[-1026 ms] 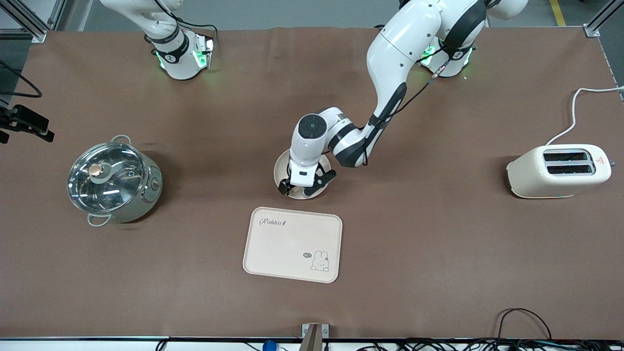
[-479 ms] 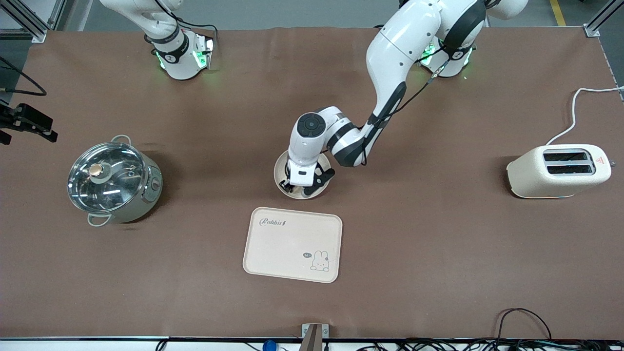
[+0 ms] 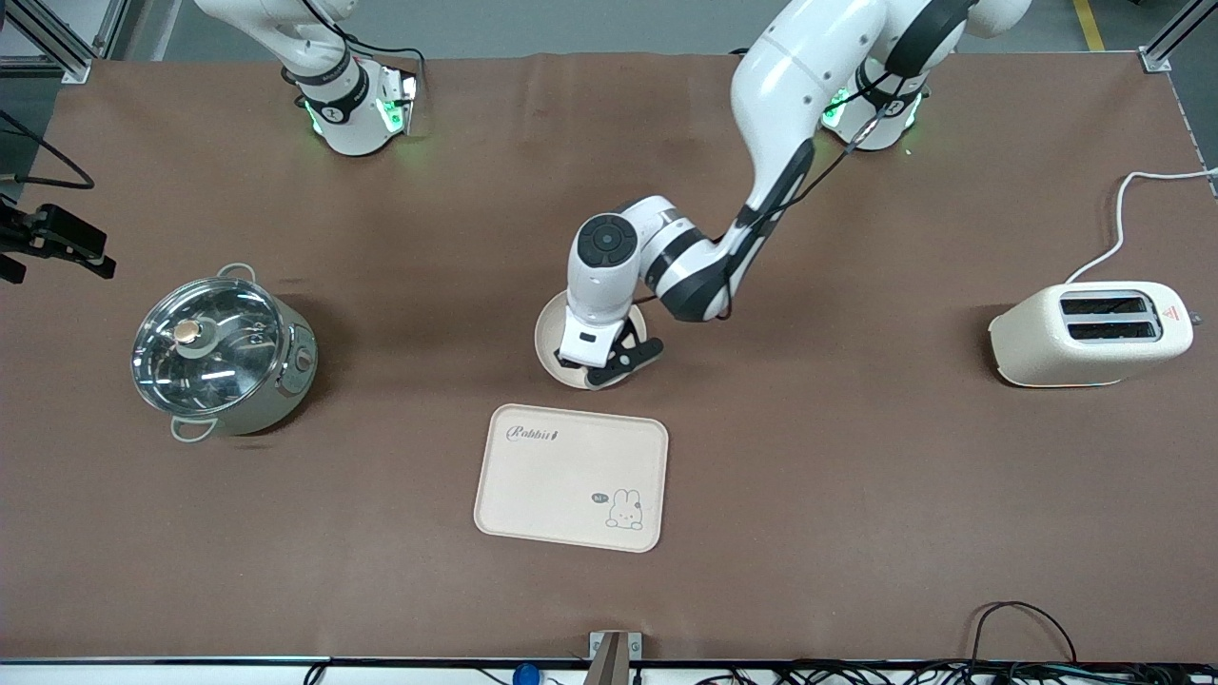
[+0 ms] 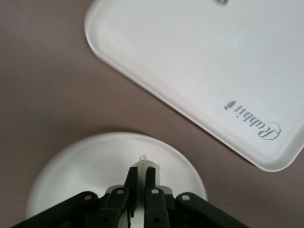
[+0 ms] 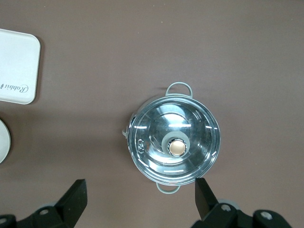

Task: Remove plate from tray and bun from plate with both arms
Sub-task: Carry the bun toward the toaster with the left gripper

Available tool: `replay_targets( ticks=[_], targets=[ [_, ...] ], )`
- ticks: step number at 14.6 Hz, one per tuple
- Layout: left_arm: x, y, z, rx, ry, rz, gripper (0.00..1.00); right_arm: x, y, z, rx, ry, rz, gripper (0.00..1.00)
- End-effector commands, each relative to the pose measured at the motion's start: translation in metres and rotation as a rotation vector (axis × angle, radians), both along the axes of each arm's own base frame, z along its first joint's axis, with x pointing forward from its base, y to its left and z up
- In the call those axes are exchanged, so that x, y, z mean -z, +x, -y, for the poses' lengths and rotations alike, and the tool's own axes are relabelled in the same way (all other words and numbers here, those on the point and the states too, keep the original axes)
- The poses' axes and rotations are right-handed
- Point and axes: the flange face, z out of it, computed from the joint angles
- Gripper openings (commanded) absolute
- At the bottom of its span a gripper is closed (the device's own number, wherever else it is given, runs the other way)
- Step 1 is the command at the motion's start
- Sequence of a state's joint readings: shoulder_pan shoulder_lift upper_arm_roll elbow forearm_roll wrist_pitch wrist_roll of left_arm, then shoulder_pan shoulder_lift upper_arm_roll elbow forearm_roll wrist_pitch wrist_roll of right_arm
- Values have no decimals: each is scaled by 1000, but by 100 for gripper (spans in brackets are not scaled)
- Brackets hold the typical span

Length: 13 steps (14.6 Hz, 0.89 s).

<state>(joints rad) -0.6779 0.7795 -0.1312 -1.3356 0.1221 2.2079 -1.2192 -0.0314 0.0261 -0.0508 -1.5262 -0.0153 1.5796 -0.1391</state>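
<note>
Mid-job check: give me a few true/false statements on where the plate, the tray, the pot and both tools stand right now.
1. The left tool is closing above the plate. True; its fingers are clear of the rim.
2. The plate rests on the tray. False; it sits on the table, farther from the front camera than the tray.
3. The right tool hangs open above the pot. True.
4. The pot has no lid. False; a glass lid covers it.
5. The toaster stands on the left arm's side of the table. True.
</note>
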Motion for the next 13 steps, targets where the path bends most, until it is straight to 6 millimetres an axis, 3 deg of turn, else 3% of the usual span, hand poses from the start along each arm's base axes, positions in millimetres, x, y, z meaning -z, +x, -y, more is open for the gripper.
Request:
replay_targets(
  ticks=[1,2,4,6,8,10,12,13],
  targets=[
    [-66,48,-105,214,100,-46,0,0,-2,0,44,-15,-13,100],
    [-73,64,-150,299,117,-65,0,2,-3,-5,102,-13,-28,100],
    [-71,79,-219,409,120,-96,0,1,-1,-18,86,-14,-21,100],
    [-55,87,-287,466,79,-138,1,4,0,-19,59,-16,-23,100],
    [-30,88,-331,482,23,-117,2,4,0,-19,21,-14,-25,100],
    [7,82,-376,511,-5,-59,4,1,-3,-17,26,-14,-27,100],
    [36,76,-405,557,-17,-19,8,-4,-5,-13,12,-16,-21,100],
    [48,75,-420,549,-24,-19,16,-10,-10,-10,4,-17,-20,100]
  ],
)
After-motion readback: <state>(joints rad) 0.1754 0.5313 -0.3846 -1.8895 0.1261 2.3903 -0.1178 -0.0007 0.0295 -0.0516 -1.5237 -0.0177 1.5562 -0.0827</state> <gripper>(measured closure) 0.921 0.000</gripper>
